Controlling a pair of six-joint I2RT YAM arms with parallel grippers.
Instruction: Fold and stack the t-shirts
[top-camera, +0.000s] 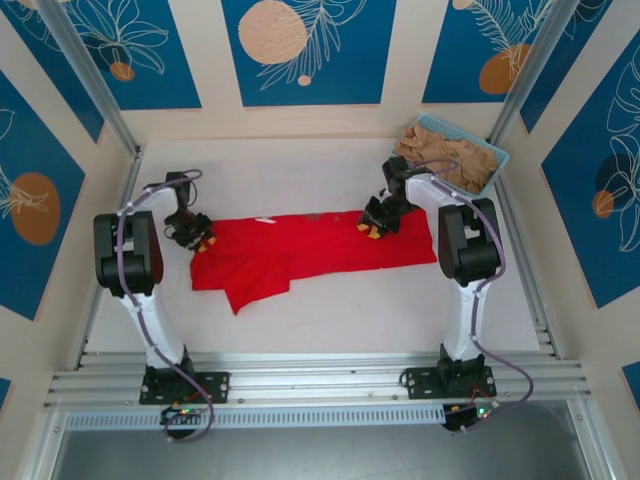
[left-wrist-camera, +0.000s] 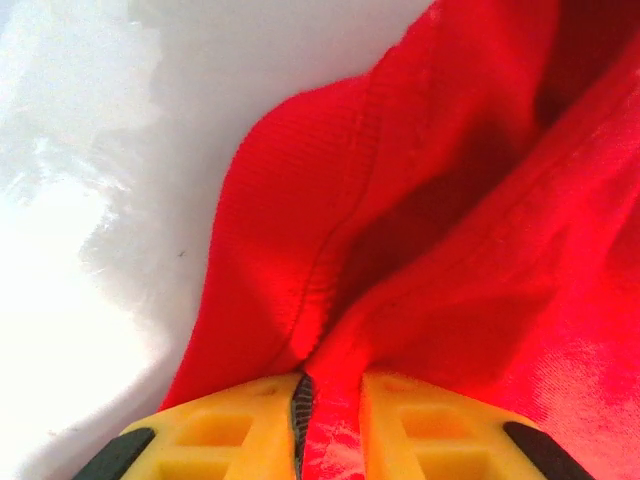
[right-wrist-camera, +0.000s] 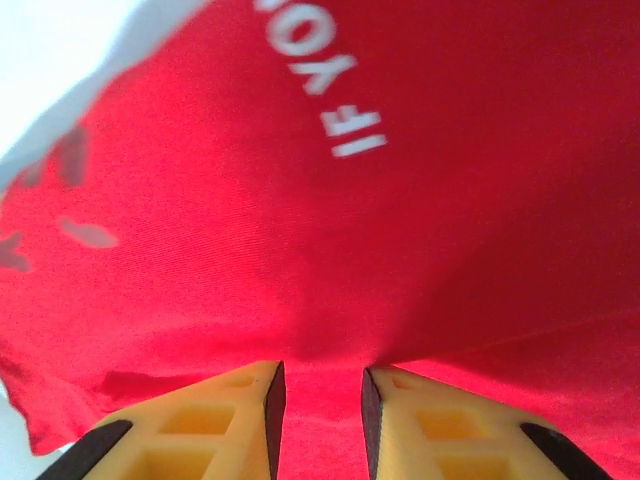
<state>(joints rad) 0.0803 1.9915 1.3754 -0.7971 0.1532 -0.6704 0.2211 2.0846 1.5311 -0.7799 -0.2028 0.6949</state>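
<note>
White table (top-camera: 330, 320). On it, mid-table, red shirt (top-camera: 310, 250) doubled into long band, long axis left-right, loose flap (sleeve or hem, cannot tell) drooping toward near edge at left. Blue basket (top-camera: 497, 160) in far right corner, heaped with tan shirts (top-camera: 445, 150), just behind right arm, apart from red cloth. At band's left end, left gripper (top-camera: 197, 238), jaws part open around bunched red fold. On far edge right of middle, right gripper (top-camera: 376, 224), jaws narrowly apart, over red cloth below white lettering (right-wrist-camera: 345, 100).
</note>
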